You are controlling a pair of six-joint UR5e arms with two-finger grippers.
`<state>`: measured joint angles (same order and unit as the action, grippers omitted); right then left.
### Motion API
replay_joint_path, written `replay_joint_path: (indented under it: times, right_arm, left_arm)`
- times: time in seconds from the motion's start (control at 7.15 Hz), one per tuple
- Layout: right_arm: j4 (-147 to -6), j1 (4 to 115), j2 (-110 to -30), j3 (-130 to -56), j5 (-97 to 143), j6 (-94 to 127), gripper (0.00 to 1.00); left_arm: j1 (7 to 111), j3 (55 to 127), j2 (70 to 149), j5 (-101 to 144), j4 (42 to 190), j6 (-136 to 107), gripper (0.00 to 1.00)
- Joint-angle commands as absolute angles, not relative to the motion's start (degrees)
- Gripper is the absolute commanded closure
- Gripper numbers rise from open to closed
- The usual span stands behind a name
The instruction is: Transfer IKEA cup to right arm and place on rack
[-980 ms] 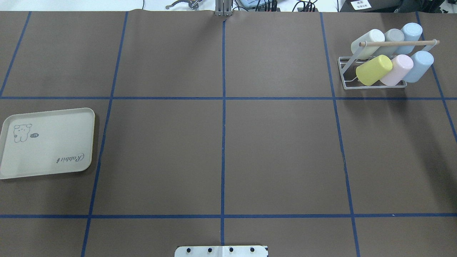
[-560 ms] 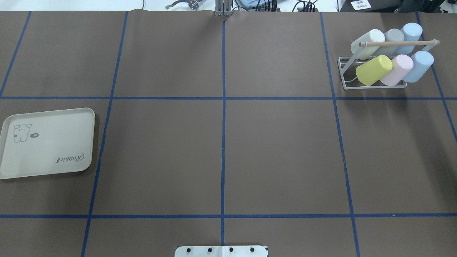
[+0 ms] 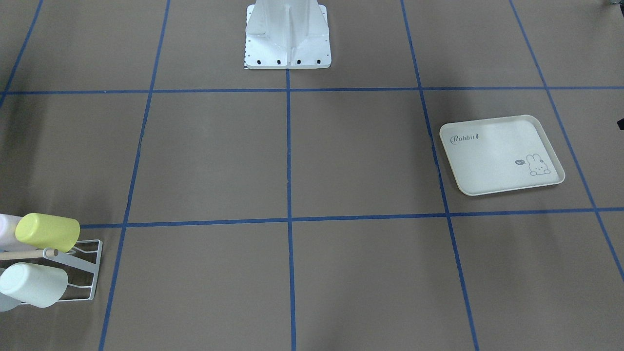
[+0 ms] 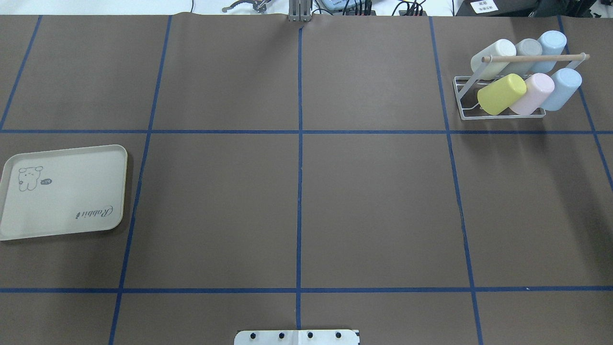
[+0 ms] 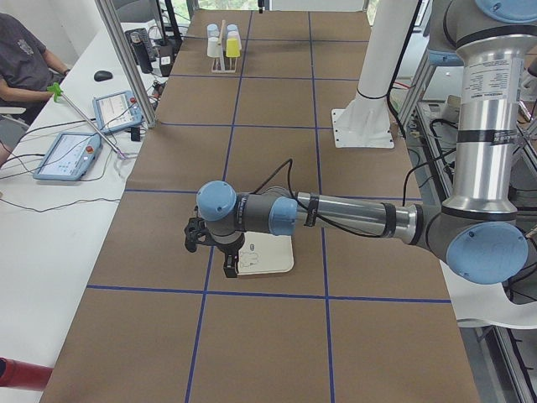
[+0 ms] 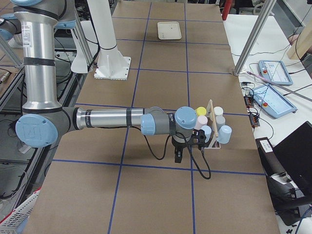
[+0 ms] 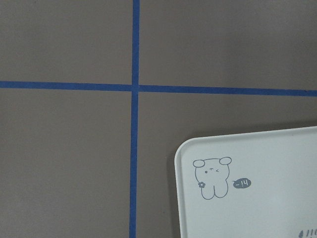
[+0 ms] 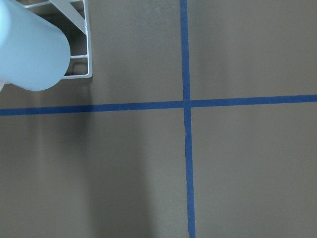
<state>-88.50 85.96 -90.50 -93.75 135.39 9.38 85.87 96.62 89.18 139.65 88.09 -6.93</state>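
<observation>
Rack [image 4: 458,96] sits upper right in overhead view, six cups [image 4: 535,93] on it, yellow cup [image 4: 501,94] at front left under dowel [image 4: 534,58]. My left gripper [image 5: 226,264] hangs by tray [image 4: 62,211] edge, right gripper [image 6: 177,157] just beside rack. Can't tell if either's open or closed.

Printed in script on tray [image 3: 487,161]: "Rabbit", beside a bunny drawing [image 3: 536,164]; speech-bubble text too small to read.

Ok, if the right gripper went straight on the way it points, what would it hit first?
Likely the bare table, by a blue tape crossing: the right gripper points down beside the rack, not over it, though depth is unclear.
</observation>
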Motion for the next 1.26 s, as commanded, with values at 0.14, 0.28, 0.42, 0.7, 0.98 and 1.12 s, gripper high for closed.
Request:
replay_joint_path:
  times: [0.14, 0.28, 0.42, 0.7, 0.98, 1.12]
  right_arm:
    - [-88.68, 85.96, -90.53, -93.61, 135.97, 9.67, 0.01]
    - [-88.77, 86.04, -90.44, -93.69, 137.01, 9.67, 0.01]
    - [-88.60, 86.22, -90.79, -93.69, 136.93, 9.67, 0.01]
    - [-88.07, 86.22, -91.58, -94.31, 136.67, 9.67, 0.01]
    - [-88.07, 86.22, -91.50, -94.57, 136.67, 9.67, 0.01]
    - [-87.98, 86.22, -91.49, -94.92, 136.76, 9.75, 0.01]
  left_arm:
    - [85.96, 96.59, 89.12, 139.66, 88.15, -7.03, 0.00]
    - [85.96, 96.50, 89.03, 139.66, 88.15, -6.94, 0.00]
    - [86.04, 96.50, 88.77, 139.66, 88.15, -6.94, 0.00]
    - [87.27, 96.94, 88.77, 135.04, 88.15, -6.60, 0.00]
    - [87.45, 96.60, 88.59, 133.33, 88.24, -6.50, 0.00]
    - [87.45, 97.03, 87.55, 133.33, 88.24, -6.50, 0.00]
